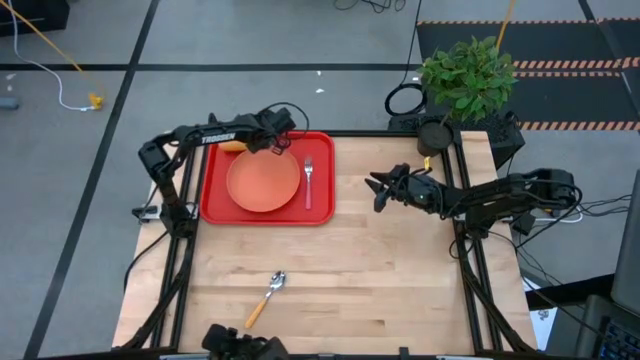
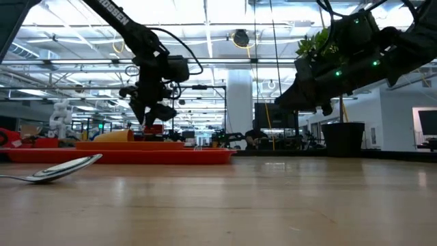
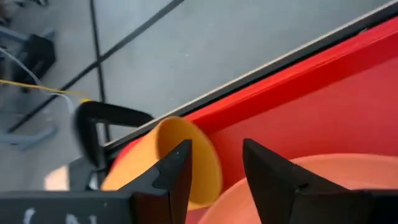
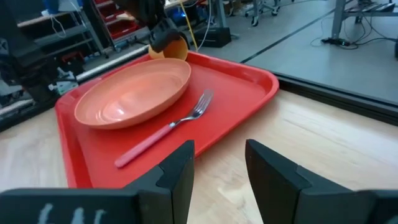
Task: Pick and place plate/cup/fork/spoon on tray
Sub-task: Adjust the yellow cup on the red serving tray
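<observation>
The cup [image 1: 232,146] is seen lying on its side at the far left corner of the tray [image 1: 215,205], with the left gripper [image 1: 268,140] raised just beside it, jaws parted and holding nothing. The plate [image 1: 263,180] rests in the tray's middle, and the fork [image 1: 308,180] lies along its right edge. The spoon [image 1: 266,297] is left on the table [image 1: 400,280] near the front edge. The right gripper [image 1: 378,190] is held above the table's right half, jaws narrowly open and empty.
</observation>
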Robot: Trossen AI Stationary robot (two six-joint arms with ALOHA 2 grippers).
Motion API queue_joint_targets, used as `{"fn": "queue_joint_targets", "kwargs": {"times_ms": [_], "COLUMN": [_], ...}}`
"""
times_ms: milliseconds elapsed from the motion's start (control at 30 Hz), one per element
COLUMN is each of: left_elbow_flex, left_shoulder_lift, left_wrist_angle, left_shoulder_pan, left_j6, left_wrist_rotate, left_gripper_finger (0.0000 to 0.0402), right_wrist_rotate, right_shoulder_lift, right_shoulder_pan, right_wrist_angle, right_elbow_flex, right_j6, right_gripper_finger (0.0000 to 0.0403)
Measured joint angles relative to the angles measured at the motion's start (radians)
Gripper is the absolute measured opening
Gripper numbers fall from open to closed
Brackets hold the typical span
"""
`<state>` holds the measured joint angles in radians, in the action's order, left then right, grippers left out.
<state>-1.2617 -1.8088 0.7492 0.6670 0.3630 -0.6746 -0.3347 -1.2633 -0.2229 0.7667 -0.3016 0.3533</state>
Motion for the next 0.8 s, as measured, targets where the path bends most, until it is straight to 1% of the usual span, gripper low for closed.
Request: {"fn": "queue_joint_targets", "kwargs": {"times_ms": [167,233,600,700,800], "left_elbow_flex": [0.011,0.011,0.013,0.02,0.03], "left_shoulder_lift": [0.0,-0.005,-0.013,-0.013,-0.013], "left_wrist_angle": [0.052,0.064,0.066,0.062,0.065], "left_shoulder_pan": [0.034,0.049,0.103,0.114,0.118], "left_j6": [0.026,0.032,0.027,0.025,0.028], "left_wrist_rotate": [-0.102,-0.12,-0.079,-0.033,-0.014], "left_gripper_finger": [0.0145,0.0145,0.0145,0.0145,0.0145], "right_wrist_rotate": [0.0,0.0,0.004,0.026,0.031], "right_shoulder_lift": [0.0,0.0,0.0,0.0,0.0], "right_shoulder_pan": [-0.014,-0.014,-0.012,-0.012,-0.011], "right_wrist_angle": [0.0,0.0,0.0,0.001,0.008], "right_elbow_flex": [0.0,0.0,0.0,0.0,0.0], "right_j6": [-0.014,-0.024,-0.022,-0.022,-0.022], "right_gripper_finger": [0.0137,0.0137,0.0137,0.0137,0.0137]}}
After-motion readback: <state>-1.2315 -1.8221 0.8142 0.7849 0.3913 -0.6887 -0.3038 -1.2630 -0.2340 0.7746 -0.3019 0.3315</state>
